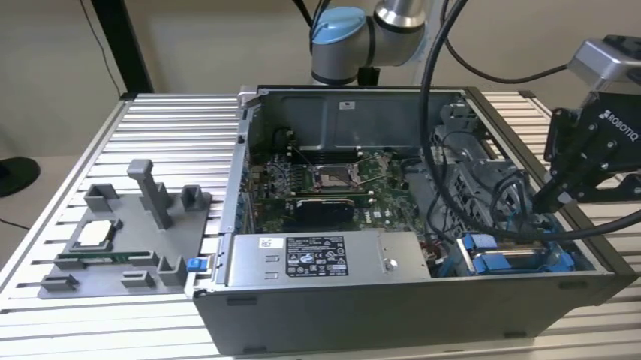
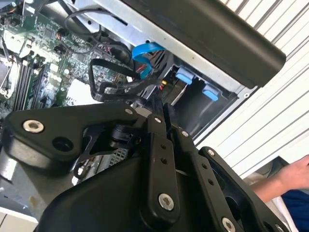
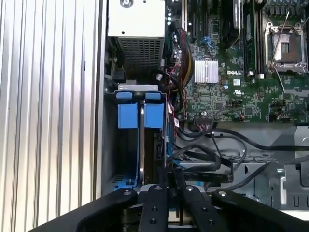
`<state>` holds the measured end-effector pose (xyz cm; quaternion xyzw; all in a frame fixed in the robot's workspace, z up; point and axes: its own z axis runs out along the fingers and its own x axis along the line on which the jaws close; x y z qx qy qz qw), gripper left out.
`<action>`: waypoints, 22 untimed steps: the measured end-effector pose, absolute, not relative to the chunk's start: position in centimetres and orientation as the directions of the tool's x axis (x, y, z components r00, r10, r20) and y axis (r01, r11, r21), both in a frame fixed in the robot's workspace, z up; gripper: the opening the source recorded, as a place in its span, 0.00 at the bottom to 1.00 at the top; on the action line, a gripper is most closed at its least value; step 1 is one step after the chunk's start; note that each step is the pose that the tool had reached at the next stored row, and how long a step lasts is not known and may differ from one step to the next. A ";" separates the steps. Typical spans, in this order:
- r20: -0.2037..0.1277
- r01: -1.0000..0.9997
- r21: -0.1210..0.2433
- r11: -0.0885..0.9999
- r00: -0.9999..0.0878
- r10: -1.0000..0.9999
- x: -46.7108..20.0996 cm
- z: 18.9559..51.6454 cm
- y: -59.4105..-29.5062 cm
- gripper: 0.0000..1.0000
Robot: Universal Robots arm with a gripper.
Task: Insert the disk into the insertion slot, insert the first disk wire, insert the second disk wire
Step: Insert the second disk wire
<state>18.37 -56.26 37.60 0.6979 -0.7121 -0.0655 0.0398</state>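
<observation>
I hang over the open grey computer case [image 1: 401, 300] at its drive corner.

Largest first: the case lies on a ribbed metal table [image 1: 170, 127]. Inside it, at the corner beside the grey power-supply box [image 1: 320, 259], sits the grey insertion slot [image 3: 113, 159] with blue tabs. The silver disk in its bright blue carrier frame [image 3: 145, 140] stands edgewise in that slot. My black gripper [image 3: 170, 180] hovers just above the disk's end, fingers [image 2: 159, 145] pressed together, holding nothing.

claw [image 2: 161, 108] closed, above blue tabs [image 2: 184, 76]
</observation>
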 end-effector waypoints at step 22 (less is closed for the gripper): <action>-0.036 -0.998 0.062 0.017 -0.020 -0.999 14.3 36.9 -56.5 0.00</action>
